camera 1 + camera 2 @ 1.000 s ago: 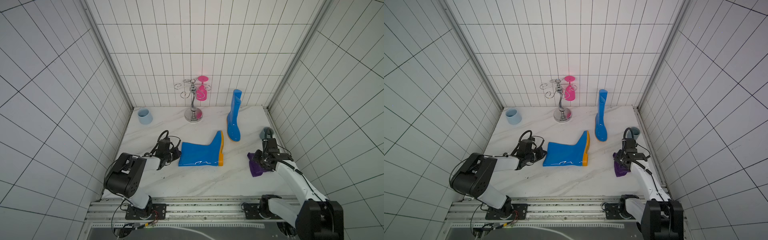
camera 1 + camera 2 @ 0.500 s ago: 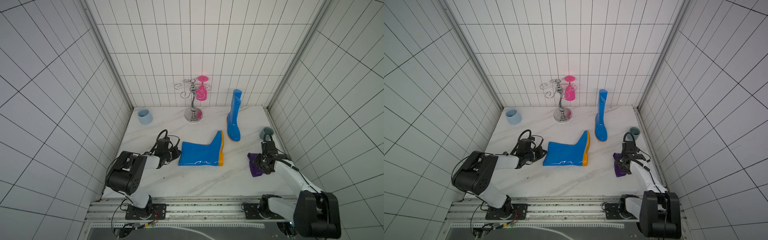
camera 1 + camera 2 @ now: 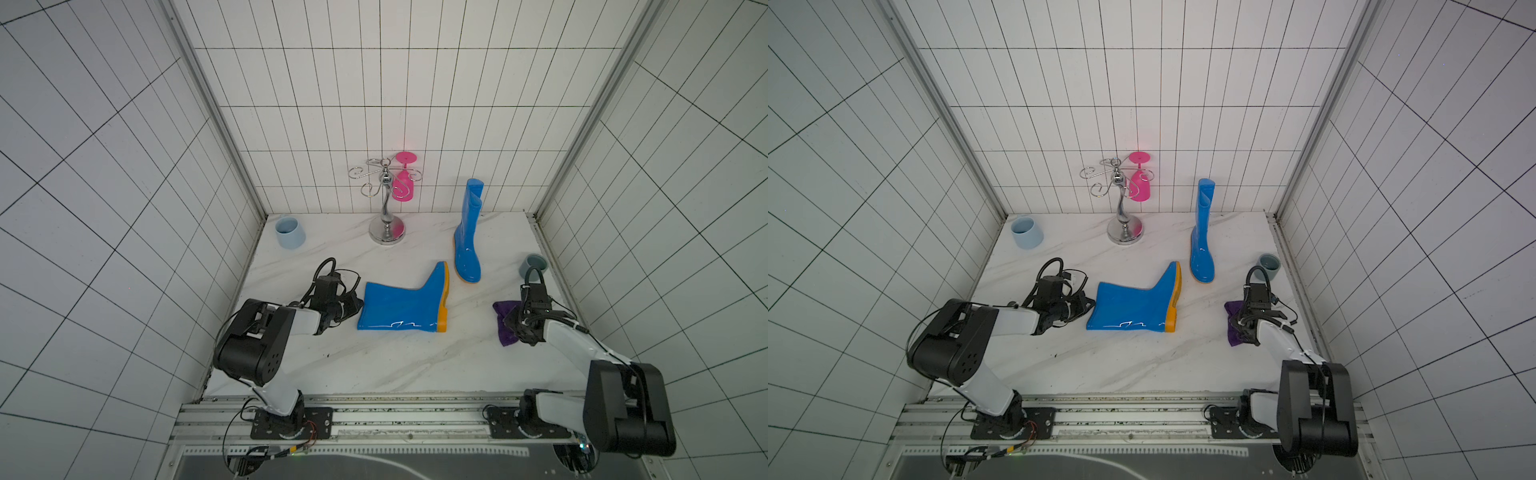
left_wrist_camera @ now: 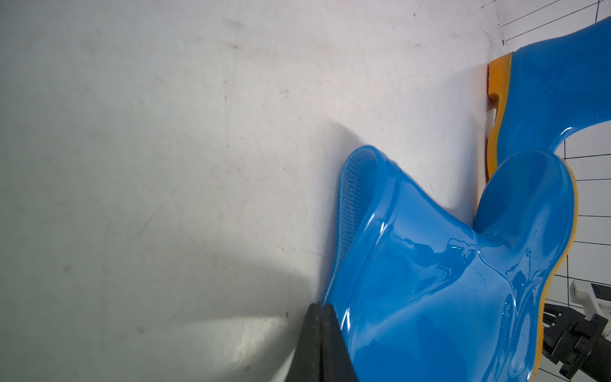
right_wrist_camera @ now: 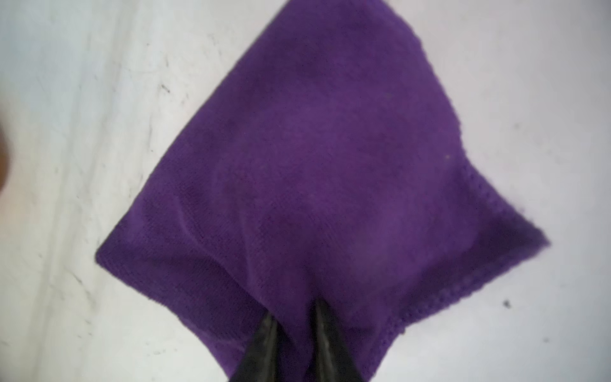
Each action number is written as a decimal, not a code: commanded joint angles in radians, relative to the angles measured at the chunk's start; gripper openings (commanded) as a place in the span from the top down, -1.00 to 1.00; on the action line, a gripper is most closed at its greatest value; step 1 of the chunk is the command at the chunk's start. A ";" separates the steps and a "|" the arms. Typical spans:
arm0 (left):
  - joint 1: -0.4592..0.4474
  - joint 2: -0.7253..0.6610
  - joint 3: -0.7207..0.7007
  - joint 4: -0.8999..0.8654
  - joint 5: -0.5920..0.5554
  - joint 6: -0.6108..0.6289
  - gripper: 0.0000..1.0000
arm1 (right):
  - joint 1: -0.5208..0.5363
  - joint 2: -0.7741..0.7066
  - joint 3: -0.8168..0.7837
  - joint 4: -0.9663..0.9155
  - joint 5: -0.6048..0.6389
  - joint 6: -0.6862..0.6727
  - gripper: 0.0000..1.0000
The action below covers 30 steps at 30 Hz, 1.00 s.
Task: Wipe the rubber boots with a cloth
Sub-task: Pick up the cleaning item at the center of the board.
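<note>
cloth (image 5: 330, 165): lies on the desk (image 3: 374, 365) on the right side, close in front of the right arm, well apart from both boots. right gripper (image 5: 292, 317) is down on its near edge, jaws narrow with a fold of fabric bunched between them; creases run into the pinch. So it's gripped but not lifted, the rest lies spread on the desk. Edge grab makes sense to me: most of the cloth stays free as the wiping face. I'd call this the pickup step, no wiping yet.

lying boot (image 3: 401, 305): on its side mid-desk, opening toward the left arm, orange sole toward the right. That puts a long glossy flank face-up, the easiest face to wipe. left gripper (image 4: 320, 317) sits right at the opening rim, jaws pressed together. The tips meet the rim edge; can't tell if a sliver of rubber is pinched or it's only butted up. Either way I read it as a brace so the boot doesn't skate under the cloth.

standing boot (image 3: 467, 245): upright further back, toe just beside the lying boot's toe, looks apart in both top views. Nothing on it; presumably second in line.

clutter: mug (image 3: 289, 232) in the back-left corner, rack (image 3: 386, 199) with a pink glass (image 3: 403, 187) at the back wall, both out of the path. cup (image 3: 533, 266) sits by the right wall just behind the right arm; that's the one to watch on the lift and swing.
</note>
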 commanded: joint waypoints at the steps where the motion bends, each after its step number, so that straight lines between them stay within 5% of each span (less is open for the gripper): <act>1: 0.000 0.022 0.008 -0.035 -0.003 0.015 0.93 | -0.008 0.026 -0.073 -0.014 -0.058 -0.003 0.98; 21: -0.005 -0.078 -0.058 -0.101 -0.031 0.047 0.93 | 0.007 -0.236 0.223 -0.211 -0.278 -0.259 1.00; 30: -0.035 -0.130 -0.095 -0.123 -0.044 0.050 0.94 | 0.150 -0.196 0.407 -0.239 -0.298 -0.250 1.00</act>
